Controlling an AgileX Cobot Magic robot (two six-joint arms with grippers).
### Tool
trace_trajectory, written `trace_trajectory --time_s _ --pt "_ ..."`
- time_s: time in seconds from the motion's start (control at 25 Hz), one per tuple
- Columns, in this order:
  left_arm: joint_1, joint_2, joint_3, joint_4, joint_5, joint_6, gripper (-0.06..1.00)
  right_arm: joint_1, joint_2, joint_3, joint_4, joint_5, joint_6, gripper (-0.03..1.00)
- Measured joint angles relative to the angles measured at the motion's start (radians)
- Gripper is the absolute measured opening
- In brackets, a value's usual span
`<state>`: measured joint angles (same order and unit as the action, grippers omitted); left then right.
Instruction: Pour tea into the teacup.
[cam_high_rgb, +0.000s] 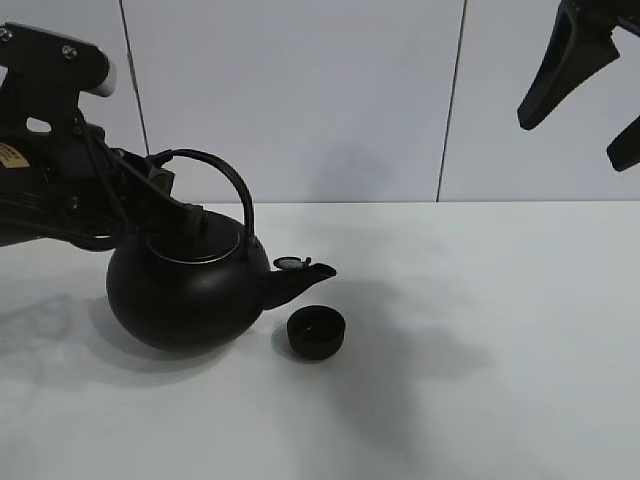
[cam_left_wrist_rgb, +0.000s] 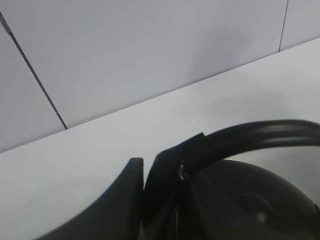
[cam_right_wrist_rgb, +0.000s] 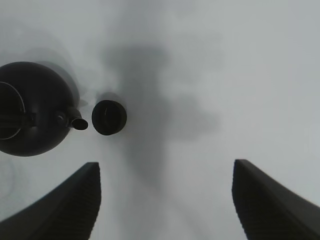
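Left tool (cam_left_wrist_rgb: 144, 165) clasping kettle handle (cam_left_wrist_rgb: 260, 131), teacup (cam_right_wrist_rgb: 109, 117) upright

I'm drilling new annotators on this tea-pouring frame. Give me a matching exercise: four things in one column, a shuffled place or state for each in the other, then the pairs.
Things
1. kettle
2. teacup
3. left gripper
4. right gripper

Places and states
A. open, holding nothing, high above the table
B. upright on the table, just beside the tip of the spout
C. shut on the arched handle
D. its spout points towards the teacup

Pairs: 1-D, 2-B, 3-C, 4-A
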<state>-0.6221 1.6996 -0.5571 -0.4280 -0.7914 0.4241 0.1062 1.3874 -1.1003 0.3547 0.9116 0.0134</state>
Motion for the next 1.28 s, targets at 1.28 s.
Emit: trace_trajectory --time_s 1.28 --pt "0.027 0.000 0.000 0.023 0.000 0.063 0.15 0.000 0.000 0.000 -0.002 -0.010 0.000 0.50"
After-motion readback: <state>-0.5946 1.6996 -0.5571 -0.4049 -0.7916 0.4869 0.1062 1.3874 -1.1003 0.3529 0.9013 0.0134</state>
